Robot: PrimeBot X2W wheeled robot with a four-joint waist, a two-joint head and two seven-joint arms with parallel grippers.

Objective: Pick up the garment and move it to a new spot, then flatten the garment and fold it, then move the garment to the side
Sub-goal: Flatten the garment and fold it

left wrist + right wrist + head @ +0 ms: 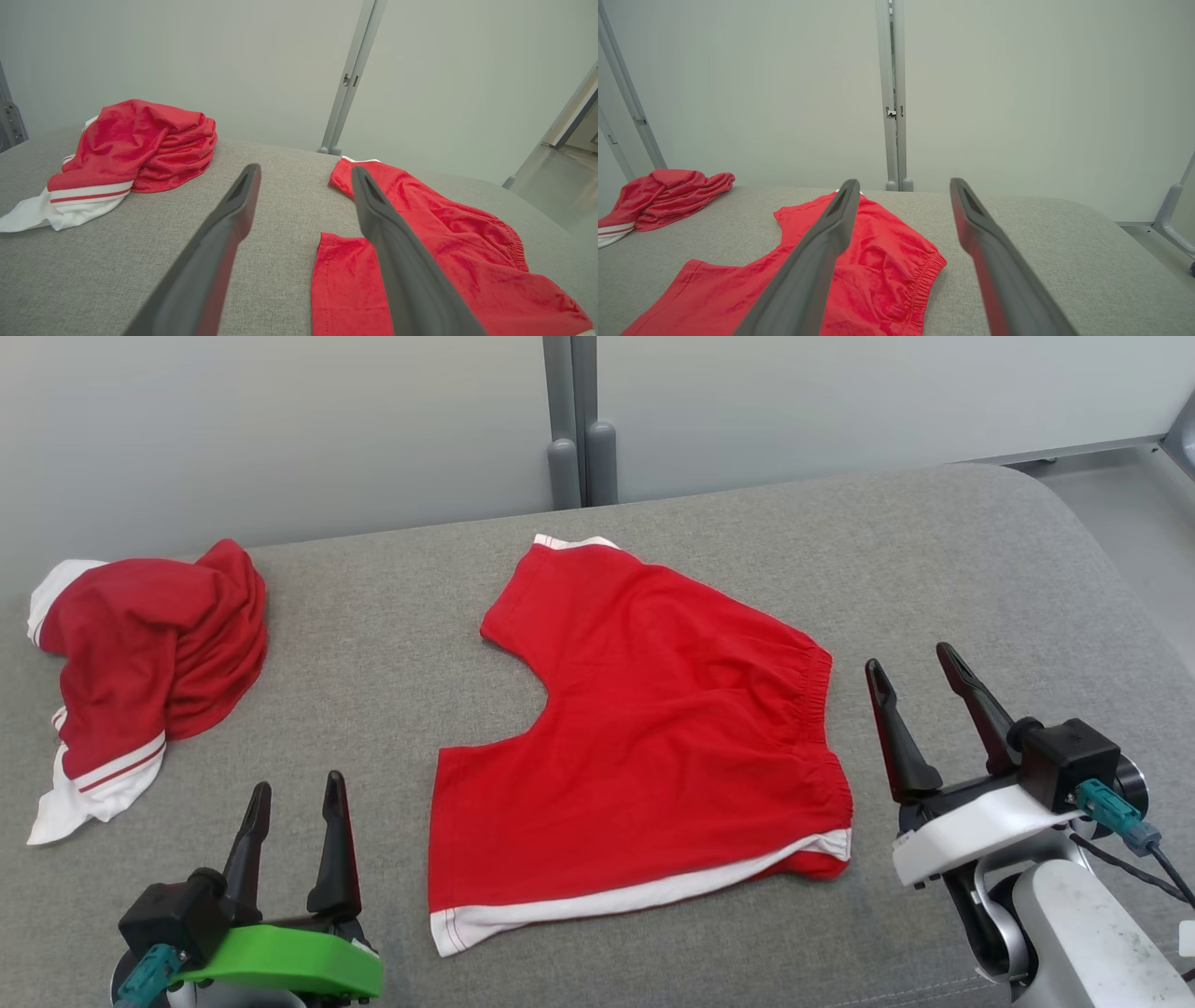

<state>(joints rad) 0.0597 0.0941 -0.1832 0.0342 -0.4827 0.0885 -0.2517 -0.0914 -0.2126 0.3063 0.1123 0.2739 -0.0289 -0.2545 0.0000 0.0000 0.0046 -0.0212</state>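
A pair of red shorts (653, 728) with white hem bands lies spread flat in the middle of the grey padded table (373, 644), its elastic waistband toward the right. It also appears in the left wrist view as the red shorts (448, 233) and in the right wrist view (887, 252). A second red garment (149, 653) with white striped trim sits crumpled at the far left. My left gripper (298, 784) is open near the front edge, just left of the shorts' hem. My right gripper (909, 657) is open beside the waistband. Neither touches cloth.
A pale wall with a grey vertical post (571, 420) runs behind the table. The table's rounded right edge (1074, 523) drops to a grey floor. Bare padding lies between the two garments and right of the shorts.
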